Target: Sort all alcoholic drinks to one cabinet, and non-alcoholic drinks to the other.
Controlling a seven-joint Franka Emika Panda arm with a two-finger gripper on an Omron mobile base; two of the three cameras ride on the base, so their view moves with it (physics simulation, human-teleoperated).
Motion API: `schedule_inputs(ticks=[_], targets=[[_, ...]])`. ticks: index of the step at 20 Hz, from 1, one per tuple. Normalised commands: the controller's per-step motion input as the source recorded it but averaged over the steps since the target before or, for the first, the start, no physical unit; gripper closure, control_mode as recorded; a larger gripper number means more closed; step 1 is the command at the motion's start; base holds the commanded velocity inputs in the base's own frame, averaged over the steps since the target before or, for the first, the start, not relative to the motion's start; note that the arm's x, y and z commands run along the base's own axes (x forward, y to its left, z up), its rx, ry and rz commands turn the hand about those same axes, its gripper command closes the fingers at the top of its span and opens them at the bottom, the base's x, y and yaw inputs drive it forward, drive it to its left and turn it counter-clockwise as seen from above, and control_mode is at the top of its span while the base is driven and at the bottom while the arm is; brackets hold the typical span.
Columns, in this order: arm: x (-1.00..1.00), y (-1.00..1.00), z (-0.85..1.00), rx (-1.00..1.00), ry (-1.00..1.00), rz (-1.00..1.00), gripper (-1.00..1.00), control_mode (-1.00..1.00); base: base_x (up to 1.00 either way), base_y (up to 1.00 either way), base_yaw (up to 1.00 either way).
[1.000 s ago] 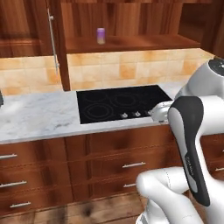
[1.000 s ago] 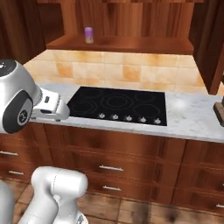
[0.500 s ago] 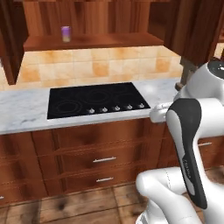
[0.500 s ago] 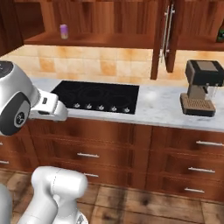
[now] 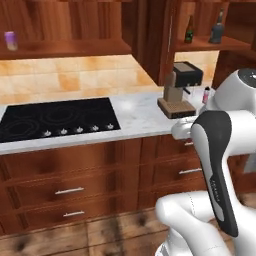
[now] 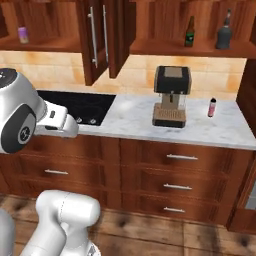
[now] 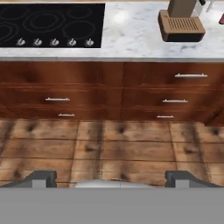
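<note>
**Pink bottle on the counter, 3 drinks on the shelves**

Pink and slim, the bottle (image 6: 212, 107) with the black cap stands upright on the white marble counter (image 6: 135, 117), just right of the coffee machine (image 6: 171, 96) and apart from it. In the left base view the same bottle (image 5: 206, 94) shows beside the machine (image 5: 181, 88), partly behind the robot's arm.

Above it, the right cabinet (image 6: 190, 47) stands open, with 2 bottles on its shelf: the beer bottle (image 6: 189, 32) and, to its right, the squat grey bottle (image 6: 224, 33). They stand upright and well apart.

The purple can (image 6: 22, 35) stands on the shelf of the left cabinet (image 6: 45, 45), above the black cooktop (image 6: 80, 106). 2 open cabinet doors (image 6: 99, 40) hang between the shelves.

Below the counter run drawers (image 7: 188, 76) with silver handles, over a wooden plank floor (image 7: 113, 148).

The gripper (image 7: 111, 177) points down at the floor in front of the drawers, its fingers (image 7: 43, 177) spread wide with nothing between them.
</note>
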Motion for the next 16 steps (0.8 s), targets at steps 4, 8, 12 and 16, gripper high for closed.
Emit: schedule_inputs(ticks=[4, 8, 12, 16], targets=[[0.0, 0.0, 0.0, 0.0, 0.0, 0.0, -1.0, 1.0, 0.02, -1.0, -0.01], [0.0, 0.0, 0.0, 0.0, 0.0, 0.0, -1.0, 1.0, 0.11, -1.0, -0.02], [0.0, 0.0, 0.0, 0.0, 0.0, 0.0, -1.0, 1.0, 0.24, -0.94, -0.01], [0.0, 0.0, 0.0, 0.0, 0.0, 0.0, -1.0, 1.0, 0.56, -0.71, 0.0]])
